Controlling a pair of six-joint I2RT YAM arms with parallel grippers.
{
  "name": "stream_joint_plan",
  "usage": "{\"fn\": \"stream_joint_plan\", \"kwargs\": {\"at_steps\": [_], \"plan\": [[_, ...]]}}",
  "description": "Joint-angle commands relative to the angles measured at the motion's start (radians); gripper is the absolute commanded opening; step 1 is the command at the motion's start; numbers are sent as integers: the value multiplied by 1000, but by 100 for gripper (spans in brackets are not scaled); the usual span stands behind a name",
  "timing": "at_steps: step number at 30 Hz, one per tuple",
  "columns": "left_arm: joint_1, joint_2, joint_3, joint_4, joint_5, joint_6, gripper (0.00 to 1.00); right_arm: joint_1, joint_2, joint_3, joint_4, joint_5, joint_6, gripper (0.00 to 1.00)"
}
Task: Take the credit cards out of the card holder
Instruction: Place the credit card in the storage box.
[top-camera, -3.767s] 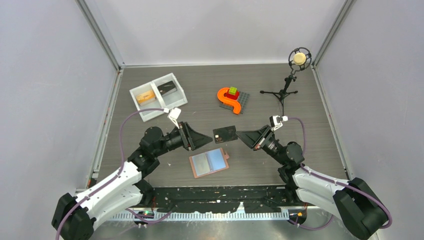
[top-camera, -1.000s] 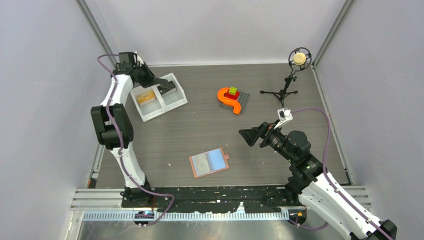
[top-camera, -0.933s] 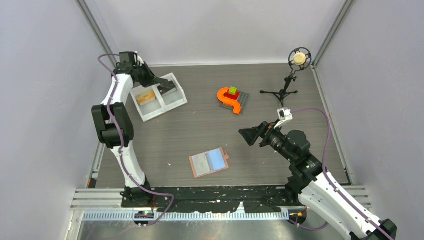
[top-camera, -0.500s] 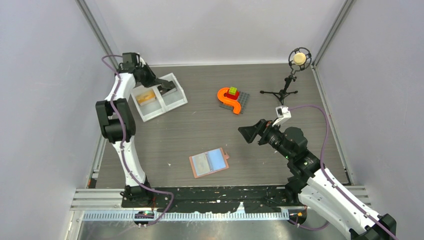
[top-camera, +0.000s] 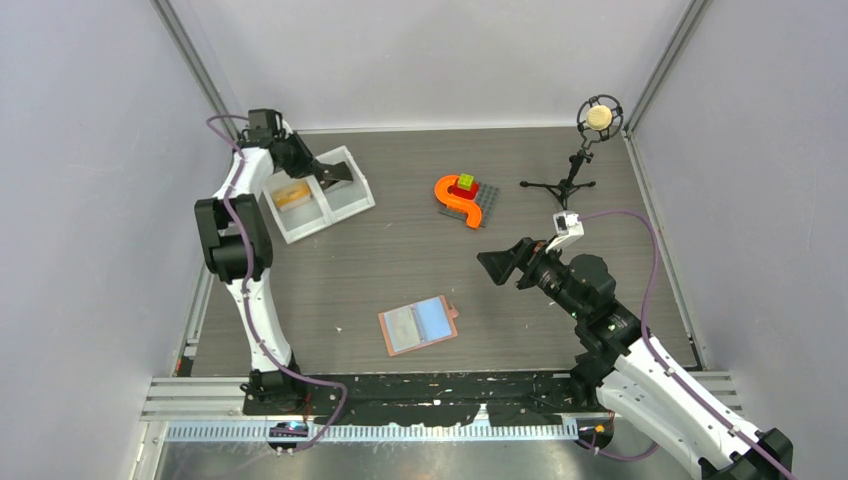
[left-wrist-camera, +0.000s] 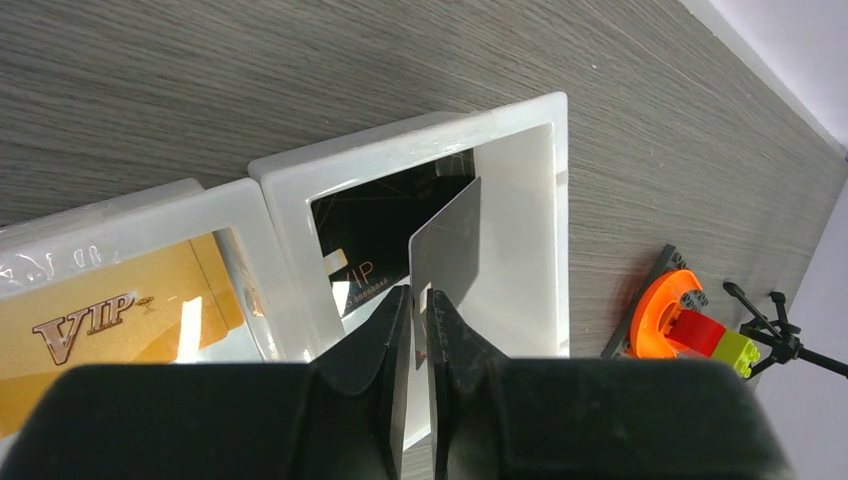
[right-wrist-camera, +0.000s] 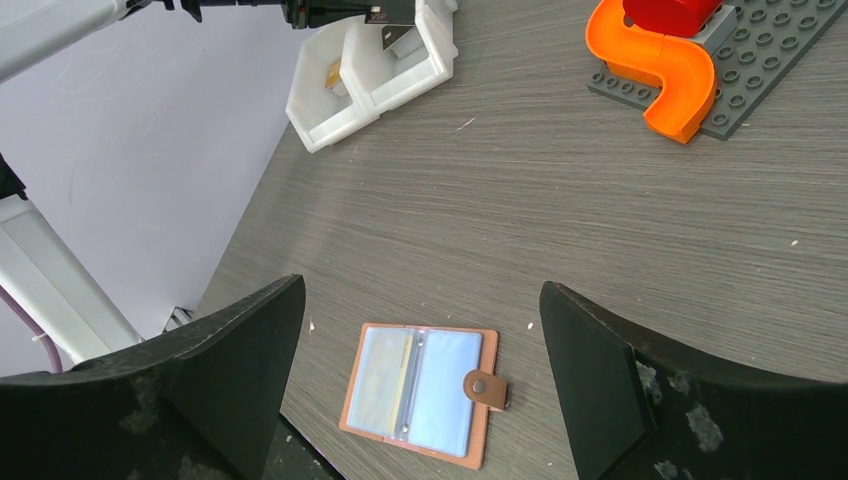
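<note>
Left wrist view: the left gripper (left-wrist-camera: 418, 300) hangs over the right-hand compartment of the white tray (left-wrist-camera: 400, 140). A grey card (left-wrist-camera: 448, 240) stands on edge between its jaws, just above a black card (left-wrist-camera: 375, 225) lying flat there. A gold card (left-wrist-camera: 110, 320) lies in the other compartment.
Left pincer: narrow, with a sliver of gap beside the card; I cannot tell whether it still pinches.
Just changed: a few seconds ago both grippers held this grey card between them above the middle of the table. It has since been carried to the tray, at 10 o'clock on the table in the top view. Over the last second the left arm has shifted a little.
Right pincer: the right gripper (right-wrist-camera: 420, 300) stands wide and empty. It has drawn back to 1 o'clock of the card holder (top-camera: 418, 324) and looks down on it.
Holder: spread open and flat near the 6 o'clock edge, where it lay before, tab to the right. Its right pocket reads plain light blue and its left pocket greyer. Whether a card remains inside cannot be told.
Meaning for the task: this card is out and seems about to be dropped in the tray. Next, probably, comes a check of the left pocket.
</note>
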Motion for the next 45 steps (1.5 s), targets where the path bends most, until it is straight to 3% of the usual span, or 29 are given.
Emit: {"fn": "stream_joint_plan", "kwargs": {"at_steps": [1,8,12,34,45], "plan": [[6,12,42,33,-13,2,15,3,-17,24,53,21,-1,95],[5,35,67,25,-17,3,14,3,-8,27,54,19,-2,95],[5,46,79,18,-7,8,0,3,-9,20,58,21,2,95],[8,-15,-9,100,-98,-62,0,3,0,22,72,18,-1,95],[8,-57,-7,99,-111,-58,27,2,-21,22,60,18,-4,95]]}}
